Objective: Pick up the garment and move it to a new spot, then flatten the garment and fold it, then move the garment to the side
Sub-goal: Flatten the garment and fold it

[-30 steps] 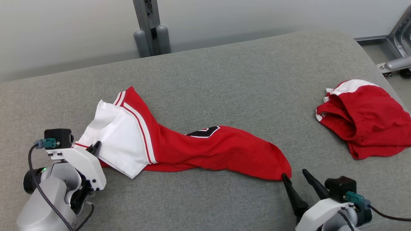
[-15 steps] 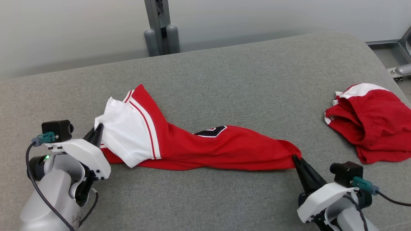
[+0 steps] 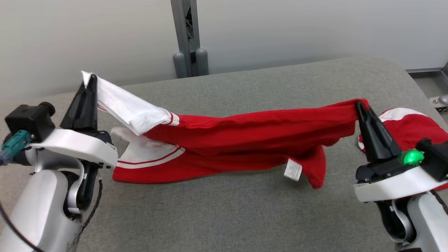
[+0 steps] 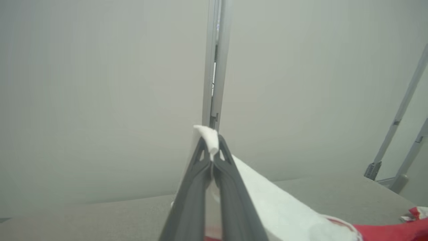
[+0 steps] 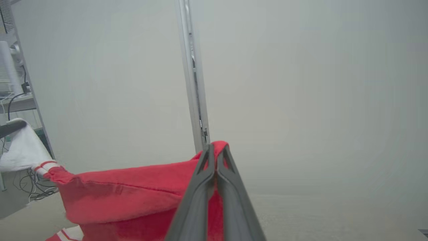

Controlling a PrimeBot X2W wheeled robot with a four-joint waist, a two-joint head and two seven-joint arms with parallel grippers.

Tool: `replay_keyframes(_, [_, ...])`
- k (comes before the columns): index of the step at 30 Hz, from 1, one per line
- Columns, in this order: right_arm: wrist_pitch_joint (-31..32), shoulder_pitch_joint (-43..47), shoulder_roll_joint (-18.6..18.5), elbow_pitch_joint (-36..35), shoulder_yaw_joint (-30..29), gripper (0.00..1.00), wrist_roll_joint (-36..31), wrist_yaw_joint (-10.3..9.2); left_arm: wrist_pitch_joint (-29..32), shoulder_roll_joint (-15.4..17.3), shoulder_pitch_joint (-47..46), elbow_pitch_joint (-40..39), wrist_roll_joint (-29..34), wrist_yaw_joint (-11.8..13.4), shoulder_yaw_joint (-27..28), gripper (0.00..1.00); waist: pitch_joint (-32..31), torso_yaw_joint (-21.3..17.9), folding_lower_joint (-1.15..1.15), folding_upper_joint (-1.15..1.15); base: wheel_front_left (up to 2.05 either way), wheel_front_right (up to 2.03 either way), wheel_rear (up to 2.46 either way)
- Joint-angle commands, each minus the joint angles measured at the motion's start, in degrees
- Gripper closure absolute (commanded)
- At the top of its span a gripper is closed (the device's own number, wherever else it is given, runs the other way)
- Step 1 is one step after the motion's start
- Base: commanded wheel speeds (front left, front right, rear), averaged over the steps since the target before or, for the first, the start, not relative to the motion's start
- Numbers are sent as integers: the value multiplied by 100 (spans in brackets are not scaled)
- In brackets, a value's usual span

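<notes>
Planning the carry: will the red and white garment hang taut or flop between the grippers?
Likely floppy: the garment sags between the left gripper and right gripper. Probably light: fingertip pinches hold it. Its hanging hem may drag on the table.

At the frame's centre, the left gripper (image 4: 211, 157) pinches a white corner of the garment (image 4: 284, 211). The cloth slopes to the lower right, turning red there, with a grey post (image 4: 215, 67) behind.
</notes>
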Motion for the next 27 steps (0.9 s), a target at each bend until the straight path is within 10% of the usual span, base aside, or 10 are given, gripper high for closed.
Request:
replay_keyframes(1, [-23,-21,-48,-96,-59,100,-47,-2,11,72,53,-192,47,87,64,100,-69,45,0,0,0,0,0])
replay_keyframes(14, [549,171,23,-1732,-685,100,-503,-2,210,313,674,-3358,561,1090,417,100,-389,133,0,0,0,0,0])
replay_keyframes(27, [691,-103,-38,-1223,-630,100,-233,-2,271,254,263,-3169,424,917,243,100,-133,121,0,0,0,0,0])
